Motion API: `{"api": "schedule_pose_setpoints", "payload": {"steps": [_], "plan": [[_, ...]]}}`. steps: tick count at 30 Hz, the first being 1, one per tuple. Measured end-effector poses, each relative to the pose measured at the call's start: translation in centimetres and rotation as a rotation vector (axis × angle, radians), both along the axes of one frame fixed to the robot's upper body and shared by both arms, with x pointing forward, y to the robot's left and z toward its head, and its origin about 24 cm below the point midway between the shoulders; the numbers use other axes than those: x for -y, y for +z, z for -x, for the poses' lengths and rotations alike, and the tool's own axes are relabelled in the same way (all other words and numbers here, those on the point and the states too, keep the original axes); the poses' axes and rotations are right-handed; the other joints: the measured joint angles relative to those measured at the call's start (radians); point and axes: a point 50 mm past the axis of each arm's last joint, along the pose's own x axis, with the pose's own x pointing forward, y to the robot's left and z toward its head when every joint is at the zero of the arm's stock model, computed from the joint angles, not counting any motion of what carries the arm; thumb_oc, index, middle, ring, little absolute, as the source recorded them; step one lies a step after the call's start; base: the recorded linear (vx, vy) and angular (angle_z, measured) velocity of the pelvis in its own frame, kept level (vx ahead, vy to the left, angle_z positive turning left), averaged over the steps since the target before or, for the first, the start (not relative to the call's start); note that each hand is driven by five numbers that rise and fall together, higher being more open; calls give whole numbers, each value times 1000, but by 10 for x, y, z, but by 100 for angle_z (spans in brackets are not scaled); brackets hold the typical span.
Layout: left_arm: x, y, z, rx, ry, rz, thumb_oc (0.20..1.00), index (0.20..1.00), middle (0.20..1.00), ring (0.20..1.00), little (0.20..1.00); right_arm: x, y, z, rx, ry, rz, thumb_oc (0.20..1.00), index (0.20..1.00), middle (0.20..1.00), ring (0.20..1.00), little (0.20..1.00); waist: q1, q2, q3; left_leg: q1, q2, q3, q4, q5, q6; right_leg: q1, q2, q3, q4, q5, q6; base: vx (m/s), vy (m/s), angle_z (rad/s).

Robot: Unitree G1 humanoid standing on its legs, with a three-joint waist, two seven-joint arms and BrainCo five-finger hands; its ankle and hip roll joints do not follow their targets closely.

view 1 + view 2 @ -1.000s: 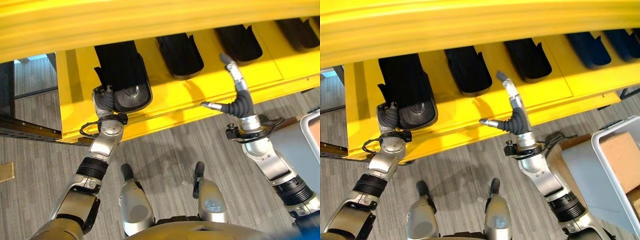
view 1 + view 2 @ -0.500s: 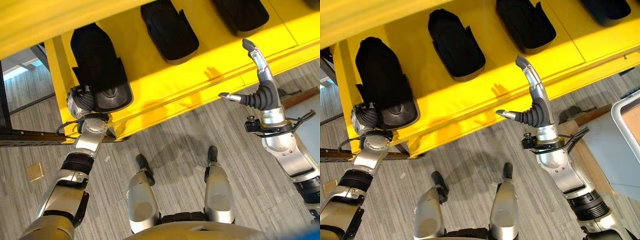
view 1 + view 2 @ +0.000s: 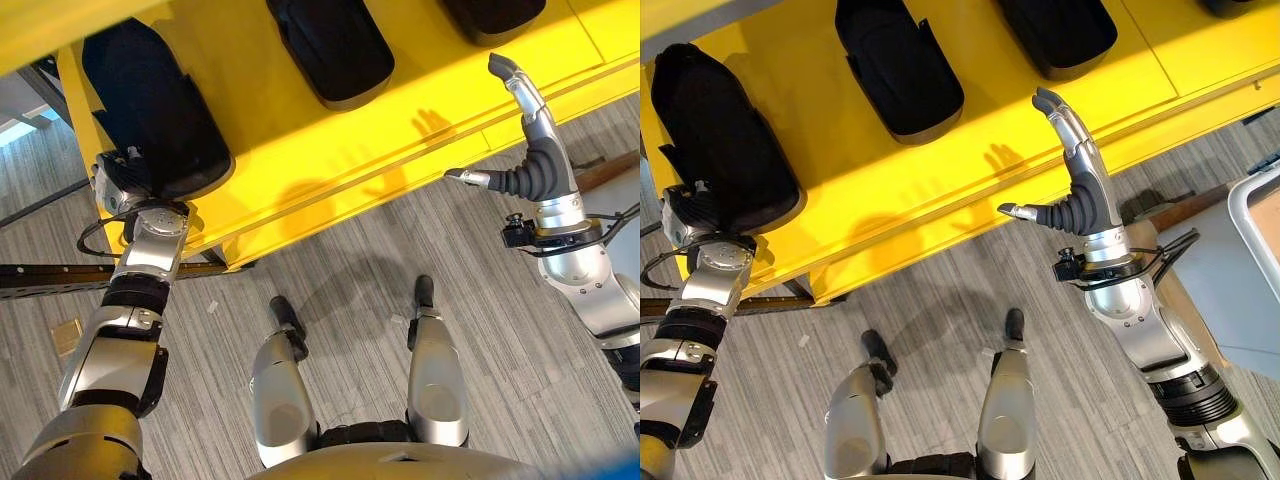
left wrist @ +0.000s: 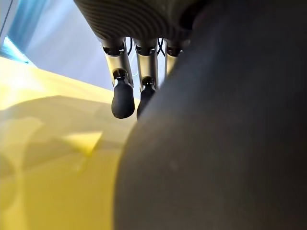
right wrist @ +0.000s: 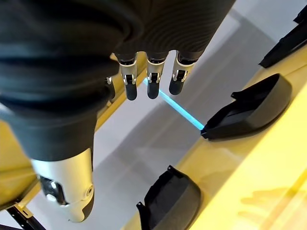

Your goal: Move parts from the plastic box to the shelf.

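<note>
Black part (image 3: 150,110) sitting at the left end of the yellow shelf (image 3: 300,150), left hand (image 3: 122,180) tucked against its near end, can't tell what its fingers are doing, right hand (image 3: 1075,185) hanging over the shelf edge, fingers straight, holding nothing, more parts (image 3: 898,65) lined up alongside

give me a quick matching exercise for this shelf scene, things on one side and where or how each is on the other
Things:
1. left hand
2. right hand
3. black moulded plastic part at the shelf's left end
4. grey plastic box

Places or states:
A. on the floor at the robot's right
B. fingers straight, holding nothing, over the front edge of the yellow metal shelf
C. lying on the shelf, against a hand
D. against the near end of a black part

Pairs: 1-D, 2-B, 3-C, 4-A
</note>
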Motion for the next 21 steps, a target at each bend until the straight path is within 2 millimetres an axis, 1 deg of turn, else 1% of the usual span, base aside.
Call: {"api": "schedule_pose_setpoints", "payload": {"steps": [1,3,6,9,11,12,13,14,15,18,21], "plan": [[-3,7,-1,8,13,3,200,200,200,200,200,-1,2,0,8,3,1,1000,1000,1000,1000,1000,0,-5,2,-12,1,4,12,-5,4,-13,-1,7,2,4,1,16,53,-6],[-3,14,-4,37,11,35,200,200,200,200,200,-1,1,0,5,3,1,1000,1000,1000,1000,1000,-10,-8,4,-32,2,2,40,-17,12,-20,-5,8,2,8,4,13,39,-4],[-3,15,-4,45,7,56,200,200,200,200,200,0,0,0,-1,0,1,1000,1000,1000,1000,1000,-19,-18,8,-43,10,4,81,-44,15,-20,-6,15,3,9,6,14,23,-6],[-3,16,-5,40,14,60,200,200,200,200,200,1,0,0,-3,-6,0,1000,1000,1000,1000,1000,-25,-20,8,-69,18,-1,120,-66,18,-27,-5,15,4,9,7,21,55,-2],[-5,19,-4,39,19,54,200,200,200,200,200,0,1,0,0,-6,-1,1000,1000,1000,1000,1000,-28,-22,8,-84,30,1,176,-104,25,-28,-5,27,5,10,9,120,134,-13],[-10,20,-3,31,30,48,200,200,200,200,200,0,2,1,3,-5,0,1000,1000,1000,1000,1000,-31,-25,7,-97,33,2,210,-136,22,-29,-7,35,2,1,6,125,148,-13],[-16,26,-2,29,56,45,200,200,200,200,200,0,4,1,9,-5,-2,1000,1000,1000,1000,1000,-44,-26,8,-107,33,3,240,-153,32,-33,-13,45,5,3,9,51,135,-9],[-23,36,-1,39,82,33,200,200,200,200,200,-1,6,3,18,0,-3,1000,1000,1000,1000,1000,-56,-27,8,-128,33,4,269,-169,44,-44,-19,51,12,9,19,52,120,-12],[-26,46,-1,55,92,24,200,200,200,200,200,-2,6,4,18,8,1,1000,1000,1000,1000,1000,-55,-28,9,-136,33,12,293,-183,50,-56,-24,64,17,12,24,46,112,-7],[-26,46,-3,37,100,22,200,200,200,200,200,-2,2,4,-2,7,6,1000,1000,1000,1000,1000,-60,-28,9,-135,32,12,295,-187,50,-61,-26,63,32,12,24,22,46,-1],[-27,45,-2,23,107,12,200,200,200,200,200,-2,3,5,-3,10,19,1000,1000,1000,1000,1000,-62,-28,8,-135,33,12,294,-187,50,-61,-26,63,31,9,27,0,0,0]]}}
